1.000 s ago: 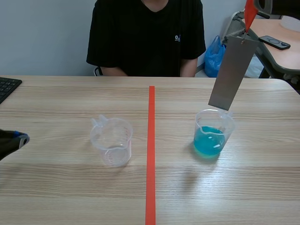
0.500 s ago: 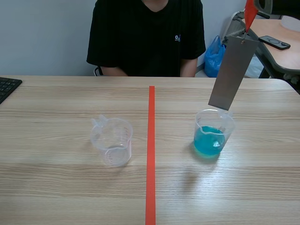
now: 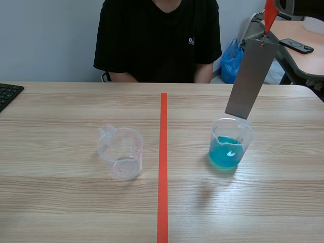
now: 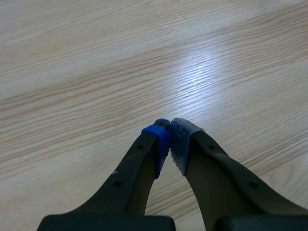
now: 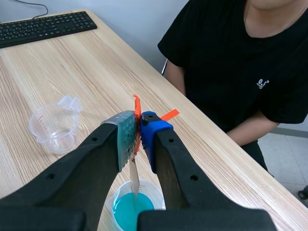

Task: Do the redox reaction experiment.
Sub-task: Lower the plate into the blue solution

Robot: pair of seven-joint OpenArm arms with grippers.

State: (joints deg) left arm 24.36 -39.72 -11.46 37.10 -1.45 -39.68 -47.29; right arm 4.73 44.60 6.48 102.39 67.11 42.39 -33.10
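Observation:
A grey metal strip [image 3: 251, 78] hangs tilted from an orange tag [image 3: 270, 14] above the beaker of blue liquid [image 3: 229, 147]; its lower end is just over the rim. My right gripper [image 5: 138, 130] is shut on the orange tag [image 5: 137, 109], with the strip [image 5: 134, 179] dangling edge-on over the blue beaker [image 5: 133, 206]. An empty clear measuring cup [image 3: 120, 152] stands left of the red tape line, also seen beside my right gripper as the empty cup [image 5: 54, 125]. My left gripper [image 4: 170, 136] is shut on nothing above bare table, out of the scene view.
A person in a black shirt [image 3: 158, 40] sits across the table. A black keyboard [image 3: 7, 94] lies at the far left edge. A side table with a phone [image 3: 297, 45] stands at the back right.
The left gripper tip seen at the scene's left edge one second ago has withdrawn out of view. The strip and both cups have not moved.

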